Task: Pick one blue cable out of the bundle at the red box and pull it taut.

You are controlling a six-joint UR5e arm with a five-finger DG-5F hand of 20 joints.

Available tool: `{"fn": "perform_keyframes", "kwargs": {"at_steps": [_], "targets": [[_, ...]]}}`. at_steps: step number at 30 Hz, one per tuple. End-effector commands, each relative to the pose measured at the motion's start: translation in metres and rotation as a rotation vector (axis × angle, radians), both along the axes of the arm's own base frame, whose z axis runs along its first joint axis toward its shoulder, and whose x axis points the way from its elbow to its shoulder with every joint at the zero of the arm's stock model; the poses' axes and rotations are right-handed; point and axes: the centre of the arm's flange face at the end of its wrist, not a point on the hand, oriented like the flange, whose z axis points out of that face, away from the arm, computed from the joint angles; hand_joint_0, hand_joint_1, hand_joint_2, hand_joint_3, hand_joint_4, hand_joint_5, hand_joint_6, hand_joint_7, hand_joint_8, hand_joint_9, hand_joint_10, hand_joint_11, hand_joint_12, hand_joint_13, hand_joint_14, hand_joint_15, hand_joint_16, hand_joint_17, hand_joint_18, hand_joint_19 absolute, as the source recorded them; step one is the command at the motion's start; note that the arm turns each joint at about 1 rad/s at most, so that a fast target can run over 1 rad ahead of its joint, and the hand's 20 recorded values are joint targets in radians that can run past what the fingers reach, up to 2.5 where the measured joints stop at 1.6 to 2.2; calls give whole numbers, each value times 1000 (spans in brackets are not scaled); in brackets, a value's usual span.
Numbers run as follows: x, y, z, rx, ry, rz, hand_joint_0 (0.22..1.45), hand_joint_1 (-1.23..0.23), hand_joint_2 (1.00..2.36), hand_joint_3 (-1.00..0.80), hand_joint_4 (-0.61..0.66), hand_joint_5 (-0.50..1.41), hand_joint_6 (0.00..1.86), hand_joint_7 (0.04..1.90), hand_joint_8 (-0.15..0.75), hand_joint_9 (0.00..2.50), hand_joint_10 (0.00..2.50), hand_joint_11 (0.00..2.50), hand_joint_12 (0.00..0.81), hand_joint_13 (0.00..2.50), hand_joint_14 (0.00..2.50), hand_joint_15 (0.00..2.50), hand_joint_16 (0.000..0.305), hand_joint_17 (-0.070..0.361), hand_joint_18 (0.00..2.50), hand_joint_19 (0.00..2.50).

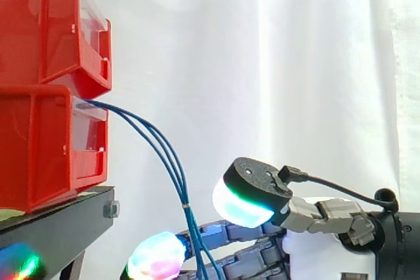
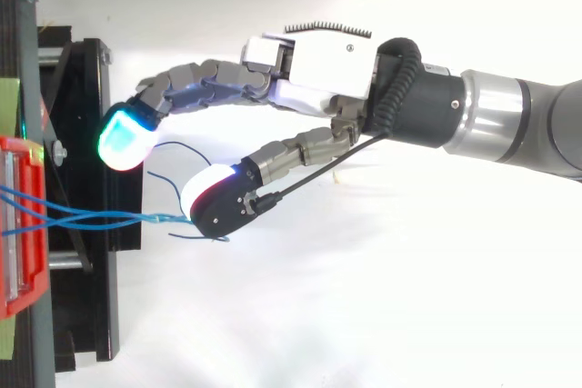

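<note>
Right of the red box you see the hand half open; blue cables pass between thumb and fingers, not gripped.

No text, label, number or sign can be read on the red bins, the black stand, the hand or the blue cables.

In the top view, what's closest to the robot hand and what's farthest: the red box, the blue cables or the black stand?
1. blue cables, right beside the hand.
2. black stand, further left.
3. red box, at the left edge.
</note>
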Motion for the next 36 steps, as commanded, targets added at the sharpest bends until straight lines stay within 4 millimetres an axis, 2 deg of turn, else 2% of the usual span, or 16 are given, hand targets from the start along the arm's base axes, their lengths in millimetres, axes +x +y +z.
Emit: {"fn": "perform_keyframes", "kwargs": {"at_steps": [1, 3, 6, 7, 9, 24, 36], "targets": [[1, 4, 0, -7, -3, 5, 472, -726, 1000, -500, 327, -167, 502, 756, 345, 376, 1, 87, 401, 167, 3, 107, 61, 138, 164, 157], [2, 8, -2, -15, -5, 9, 478, -724, 1000, -500, 329, -164, 502, 767, 345, 381, 1, 89, 400, 172, 3, 114, 61, 137, 171, 169], [4, 11, -20, -14, -2, 19, 494, -723, 1000, -500, 341, -157, 502, 798, 344, 394, 1, 94, 392, 182, 3, 103, 60, 134, 179, 159], [7, 12, -37, -6, -17, 20, 495, -724, 1000, -500, 344, -157, 503, 802, 344, 396, 2, 100, 391, 183, 3, 103, 60, 134, 180, 164], [9, 15, -39, 4, -37, 22, 510, -722, 1000, -500, 350, -149, 503, 839, 340, 406, 2, 104, 386, 190, 3, 111, 59, 132, 185, 168], [16, 16, -28, 48, -81, 33, 556, -716, 1000, -500, 356, -122, 503, 999, 334, 433, 3, 130, 373, 211, 3, 111, 55, 125, 207, 174], [20, 12, -23, 57, -96, 54, 559, -717, 1000, -500, 345, -120, 503, 1034, 336, 440, 3, 140, 372, 218, 3, 117, 55, 124, 214, 190]]}}
